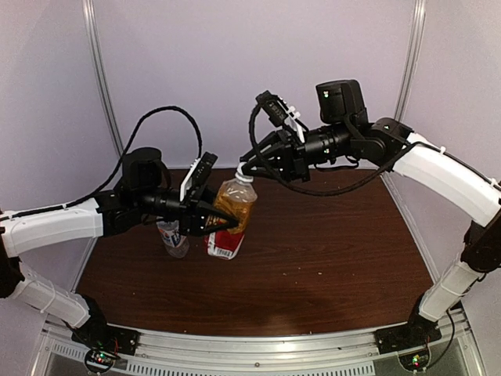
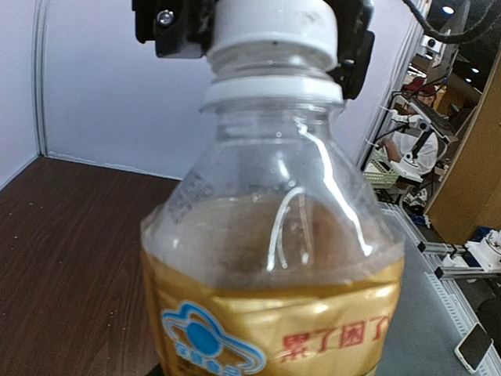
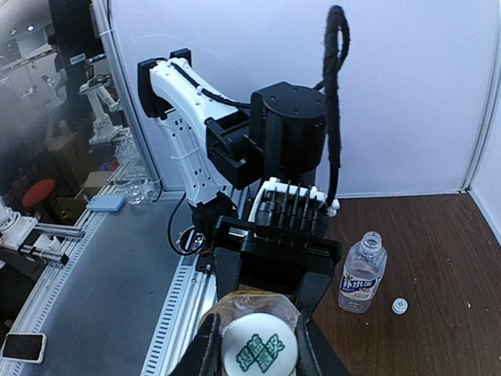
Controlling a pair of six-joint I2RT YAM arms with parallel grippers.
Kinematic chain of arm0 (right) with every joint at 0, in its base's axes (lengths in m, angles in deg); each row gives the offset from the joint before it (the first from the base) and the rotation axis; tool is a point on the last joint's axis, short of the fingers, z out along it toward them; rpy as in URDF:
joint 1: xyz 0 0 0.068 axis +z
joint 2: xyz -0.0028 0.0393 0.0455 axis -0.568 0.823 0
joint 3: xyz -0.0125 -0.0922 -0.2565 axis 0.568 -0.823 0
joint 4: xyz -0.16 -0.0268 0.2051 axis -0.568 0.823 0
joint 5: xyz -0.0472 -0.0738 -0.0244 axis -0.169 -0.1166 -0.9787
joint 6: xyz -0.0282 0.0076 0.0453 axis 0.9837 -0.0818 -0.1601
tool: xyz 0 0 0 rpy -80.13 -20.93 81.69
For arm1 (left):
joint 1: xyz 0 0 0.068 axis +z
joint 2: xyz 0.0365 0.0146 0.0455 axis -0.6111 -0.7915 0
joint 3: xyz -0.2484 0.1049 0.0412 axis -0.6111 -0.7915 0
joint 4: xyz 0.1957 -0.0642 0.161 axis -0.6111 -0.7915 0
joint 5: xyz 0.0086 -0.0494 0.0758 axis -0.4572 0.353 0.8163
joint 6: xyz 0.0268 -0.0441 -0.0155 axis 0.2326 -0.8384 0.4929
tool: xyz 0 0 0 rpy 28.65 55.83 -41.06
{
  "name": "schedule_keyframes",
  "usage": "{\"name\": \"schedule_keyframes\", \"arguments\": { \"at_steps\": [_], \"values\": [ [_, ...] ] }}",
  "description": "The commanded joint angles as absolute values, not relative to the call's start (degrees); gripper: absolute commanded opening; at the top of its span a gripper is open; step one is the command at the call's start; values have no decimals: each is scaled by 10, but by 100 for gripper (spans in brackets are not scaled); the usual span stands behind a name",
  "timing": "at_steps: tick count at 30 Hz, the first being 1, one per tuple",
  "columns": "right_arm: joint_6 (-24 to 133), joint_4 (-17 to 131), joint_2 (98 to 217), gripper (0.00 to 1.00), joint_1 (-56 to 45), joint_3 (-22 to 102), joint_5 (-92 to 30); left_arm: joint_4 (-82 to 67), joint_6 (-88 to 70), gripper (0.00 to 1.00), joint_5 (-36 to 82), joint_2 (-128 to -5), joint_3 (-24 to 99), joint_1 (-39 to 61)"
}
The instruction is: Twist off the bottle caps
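The brown table (image 1: pixel 329 258) has one bottle on its left part, and another is held up above it. The amber bottle (image 1: pixel 235 200) is the big one. It stands nearly straight up, so its long line runs up and down, with the top tipped a little toward the right arm. The left pincer (image 1: pixel 221 222) is closed around its middle and holds it. Its bottom is well clear of the table. The right pincer (image 1: pixel 249 171) reaches in from the right side and is closed on the cap (image 3: pixel 258 350), one finger on each side. To my eye, the next job is to twist that cap around the up-and-down line. The clear bottle (image 3: pixel 362 274) stands on the table, partly hidden by the left arm from above. Its neck looks open, and a loose cap (image 3: pixel 400 305) lies on the table near it.
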State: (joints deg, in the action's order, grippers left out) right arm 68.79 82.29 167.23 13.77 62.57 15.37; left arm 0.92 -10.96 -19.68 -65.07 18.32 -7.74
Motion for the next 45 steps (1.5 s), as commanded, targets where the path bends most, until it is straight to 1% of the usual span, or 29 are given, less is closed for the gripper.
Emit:
{"name": "schedule_keyframes", "arguments": {
  "at_steps": [1,7,13,18,21,26,33,37,41,45],
  "values": [
    [758,866,1699,22,139,628,204,89,-123,39,-299,-649,197,-91],
    [723,832,1683,30,139,606,164,86,-119,39,-269,-654,197,-91],
    [690,790,1656,41,139,572,132,79,-114,39,-240,-662,200,-91],
    [680,783,1646,51,139,560,133,74,-113,39,-221,-662,201,-90],
    [670,769,1634,59,139,550,128,66,-109,39,-201,-662,200,-88],
    [642,753,1614,70,139,543,104,44,-101,39,-144,-660,204,-87],
    [553,733,1606,78,142,556,40,18,-87,39,-62,-661,211,-87],
    [472,719,1609,81,143,556,-61,11,-84,39,-18,-662,212,-87],
    [399,720,1615,81,151,558,-155,1,-85,39,20,-665,214,-87],
    [375,743,1631,80,158,575,-199,-10,-82,39,45,-666,218,-87]
  ]
}}
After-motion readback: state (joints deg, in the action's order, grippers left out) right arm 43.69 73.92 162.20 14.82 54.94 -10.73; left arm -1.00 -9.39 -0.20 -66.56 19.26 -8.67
